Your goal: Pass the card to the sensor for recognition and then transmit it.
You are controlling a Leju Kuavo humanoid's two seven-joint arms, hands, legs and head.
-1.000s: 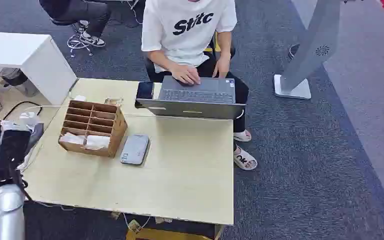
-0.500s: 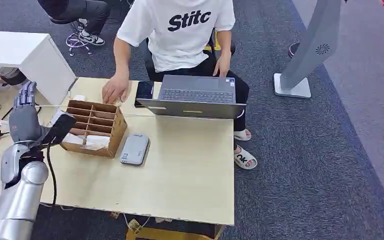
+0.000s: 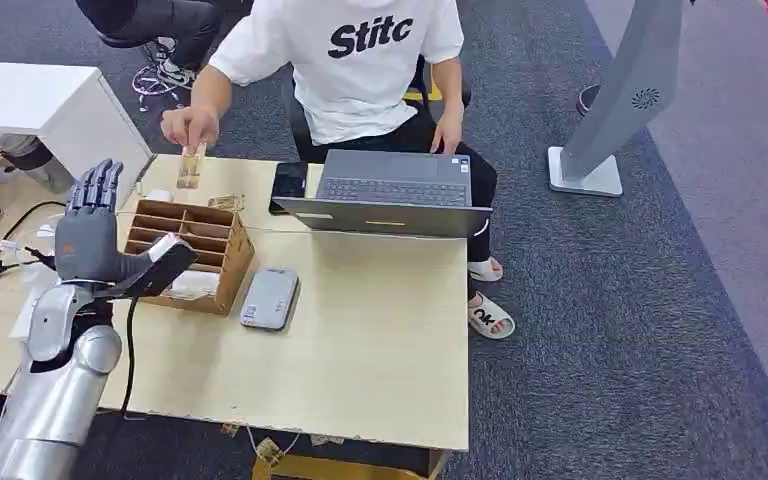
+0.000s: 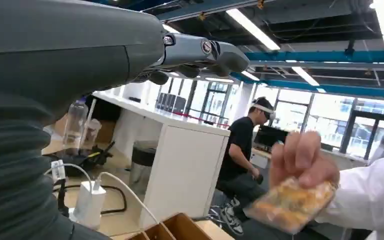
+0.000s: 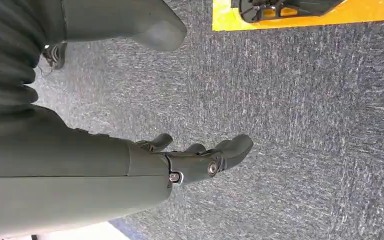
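Left hand [image 3: 90, 235] is up at the near-left of the table [image 3: 360, 350], fingers spread wide and pointing up, thumb out to the right, nothing in its grasp. Right hand [image 5: 190, 160] hangs over grey carpet [image 5: 305, 125], fingers gently curled and apart, holding nothing. Just right of the left hand sits the wooden divider box [image 3: 188, 255], and just off the box's right side lies the grey sensor [image 3: 269, 297], flat on the table. Farther back, an open laptop [image 3: 390, 195] with a dark phone [image 3: 289, 181] beside it on the left. At the far-left edge, the seated person's hand [image 3: 188, 125] pinches the card [image 3: 191, 166] upright above the table, beyond the box; from the left wrist it reads as a blurred orange-patterned card.
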